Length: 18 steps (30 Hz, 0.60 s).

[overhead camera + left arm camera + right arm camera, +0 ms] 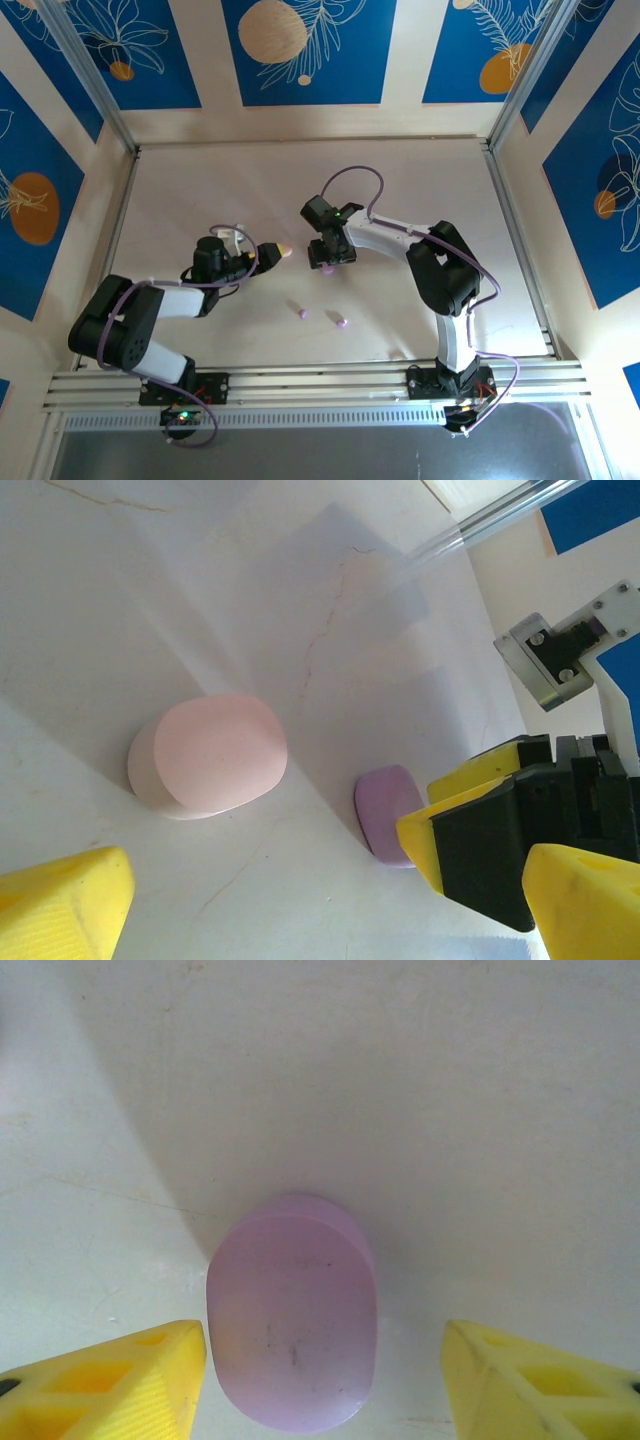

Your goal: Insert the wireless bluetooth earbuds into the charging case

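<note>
left fingers [62,905] spread wide near pink case [210,755], right fingers [110,1385] pointing down, parted astride purple case [292,1310]

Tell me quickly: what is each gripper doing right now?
Left gripper: open, holding nothing; the pink case lies ahead of it.
Right gripper: open, straddling the purple case, not gripping it.

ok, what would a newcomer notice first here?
Two oval cases stand out: a pink case just ahead of the open left gripper, and a purple case between the open fingers of the right gripper. Two tiny earbuds lie loose on the table nearer the arm bases.
</note>
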Motion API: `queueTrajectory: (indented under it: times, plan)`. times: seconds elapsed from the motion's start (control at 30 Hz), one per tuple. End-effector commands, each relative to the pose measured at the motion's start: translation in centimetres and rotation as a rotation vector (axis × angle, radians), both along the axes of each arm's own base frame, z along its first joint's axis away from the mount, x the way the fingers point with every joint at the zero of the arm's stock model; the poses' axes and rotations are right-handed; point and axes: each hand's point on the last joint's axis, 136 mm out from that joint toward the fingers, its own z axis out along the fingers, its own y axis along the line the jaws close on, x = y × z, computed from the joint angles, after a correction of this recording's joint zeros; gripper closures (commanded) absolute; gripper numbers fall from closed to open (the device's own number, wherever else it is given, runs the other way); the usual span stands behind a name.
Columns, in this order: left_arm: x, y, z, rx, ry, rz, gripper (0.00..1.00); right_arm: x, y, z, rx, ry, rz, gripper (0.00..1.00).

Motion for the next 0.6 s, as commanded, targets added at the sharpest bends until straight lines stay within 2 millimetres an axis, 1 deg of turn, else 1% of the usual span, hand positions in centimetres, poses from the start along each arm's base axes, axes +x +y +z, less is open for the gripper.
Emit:
queueTrajectory:
  times: [0.0,0.33,0.57]
  plan:
    - [-0.27,-0.41,1.22,0.003,-0.056,-0.029,0.00,0.05,0.42,1.59,0.045,-0.009,-0.001,0.35]
    - [-0.53,-0.51,1.62,0.033,-0.077,-0.031,0.00,0.09,0.39,1.77,0.048,-0.009,-0.005,0.33]
    - [-0.80,-0.97,1.79,0.059,-0.092,-0.045,0.00,0.17,0.39,1.83,0.053,-0.011,-0.011,0.31]
